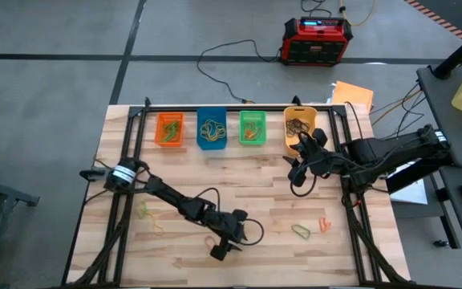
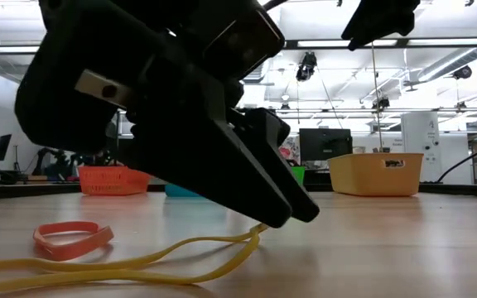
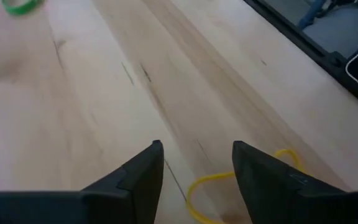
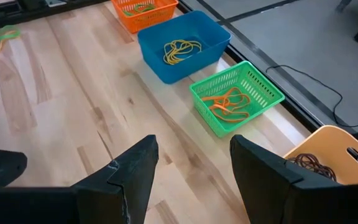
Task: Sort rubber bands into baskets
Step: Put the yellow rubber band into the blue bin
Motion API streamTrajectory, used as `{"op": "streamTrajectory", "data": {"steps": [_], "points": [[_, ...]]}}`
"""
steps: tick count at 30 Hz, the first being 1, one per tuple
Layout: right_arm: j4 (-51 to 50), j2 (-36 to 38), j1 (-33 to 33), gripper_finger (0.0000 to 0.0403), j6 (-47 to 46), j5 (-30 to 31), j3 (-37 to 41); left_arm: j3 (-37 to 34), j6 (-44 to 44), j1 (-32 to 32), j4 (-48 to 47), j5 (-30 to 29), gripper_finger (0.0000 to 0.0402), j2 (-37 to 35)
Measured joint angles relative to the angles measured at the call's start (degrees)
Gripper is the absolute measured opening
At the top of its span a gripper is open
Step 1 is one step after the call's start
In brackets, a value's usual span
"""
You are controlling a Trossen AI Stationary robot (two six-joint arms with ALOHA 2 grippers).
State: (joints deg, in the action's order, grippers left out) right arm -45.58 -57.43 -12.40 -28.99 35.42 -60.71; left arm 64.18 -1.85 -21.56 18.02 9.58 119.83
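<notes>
My left gripper (image 1: pixel 219 250) (image 3: pixel 197 149) is low over the table's near middle, open. Its fingers slant down astride the end of a yellow rubber band (image 3: pixel 219 180) (image 2: pixel 139 261) that lies flat on the wood. An orange band (image 2: pixel 71 238) (image 1: pixel 209 241) lies just beside it. My right gripper (image 1: pixel 297 172) (image 4: pixel 191 149) hangs open with nothing between its fingers, raised in front of the yellow-orange basket (image 1: pixel 299 127). The orange (image 1: pixel 169 128), blue (image 1: pixel 211 128) and green (image 1: pixel 253 127) baskets stand in a row along the far edge, each holding bands. My left gripper's fingertips (image 2: pixel 292 211) come down slanting onto the yellow band's raised end (image 2: pixel 255 233), one finger on either side of it. I cannot tell whether they touch it. The band lies slack on the table.
Loose bands lie on the wood: green and yellow ones (image 1: pixel 147 213) at the left, a green one (image 1: pixel 300 231) and an orange one (image 1: pixel 325 224) at the near right. Black frame rails (image 1: pixel 127 160) run along both table sides. A red-and-black box (image 1: pixel 317 40) sits on the floor beyond.
</notes>
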Motion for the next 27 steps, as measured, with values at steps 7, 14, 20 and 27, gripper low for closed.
{"op": "streamTrajectory", "data": {"steps": [7,14,20,27], "points": [[0.0,0.0,0.0,0.0196,0.1,-0.1,0.2,0.0,0.6,-0.1,-5.9,0.4,0.0166,-0.6],[0.0,0.0,0.0,0.0196,0.3,-0.1,0.9,0.0,-0.9,-0.1,-7.1,1.2,0.0146,-0.6],[0.0,0.0,0.0,0.0196,0.4,0.0,1.8,0.0,-1.9,0.0,-8.4,1.3,0.0024,-0.7],[0.0,0.0,0.0,0.0196,0.5,0.0,2.6,-0.4,-2.4,-0.1,-11.9,1.8,0.0001,-3.3]]}}
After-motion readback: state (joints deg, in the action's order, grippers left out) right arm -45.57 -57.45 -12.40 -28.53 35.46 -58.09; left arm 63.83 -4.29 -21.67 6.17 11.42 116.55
